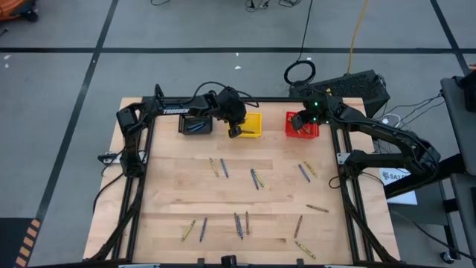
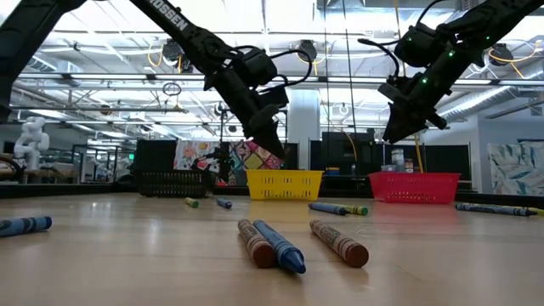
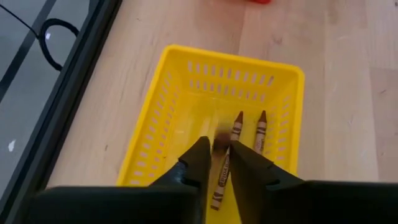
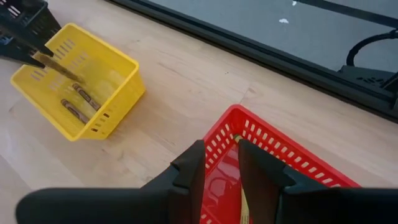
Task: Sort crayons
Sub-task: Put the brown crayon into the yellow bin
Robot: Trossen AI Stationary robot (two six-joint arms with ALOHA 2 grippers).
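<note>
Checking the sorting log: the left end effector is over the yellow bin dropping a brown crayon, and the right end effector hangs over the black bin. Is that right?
Not quite. The left end effector is over the yellow bin with a brown crayon between its fingers, but the right end effector hangs over the red bin, not the black one. The right wrist view shows it.

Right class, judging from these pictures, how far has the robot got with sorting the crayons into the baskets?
Done: two brown crayons lie in the yellow basket. In hand: the left gripper hangs over that basket, a third brown crayon between its parted jaws; the right gripper hangs over the red basket, a yellow crayon below it. Left: many loose crayons on the table.
</note>
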